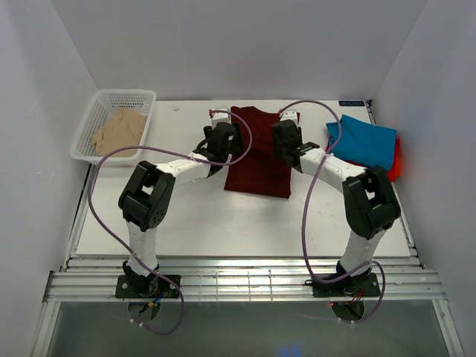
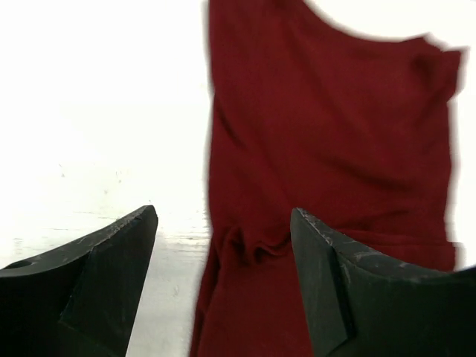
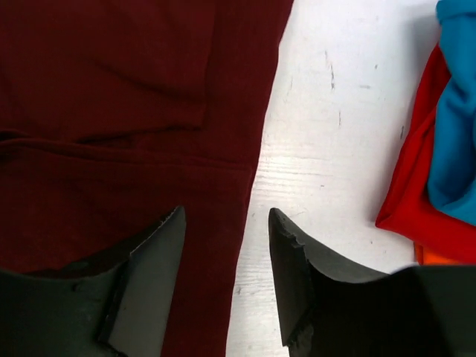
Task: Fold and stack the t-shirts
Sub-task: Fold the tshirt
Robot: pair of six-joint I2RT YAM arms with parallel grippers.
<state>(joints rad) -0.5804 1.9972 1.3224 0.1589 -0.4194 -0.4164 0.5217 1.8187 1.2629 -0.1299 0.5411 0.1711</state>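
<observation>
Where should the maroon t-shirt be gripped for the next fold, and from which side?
Probably the two far corners of the maroon t-shirt, from the far end: left tool on the left corner, right tool on the right. It lies flat as a narrow strip, so the short far end lies free on the table and can fold toward the near hem.

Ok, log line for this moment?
left end effector open; right end effector open; maroon t-shirt flat, ungripped; teal t-shirt atop red-orange t-shirt; beige t-shirt in basket
</observation>
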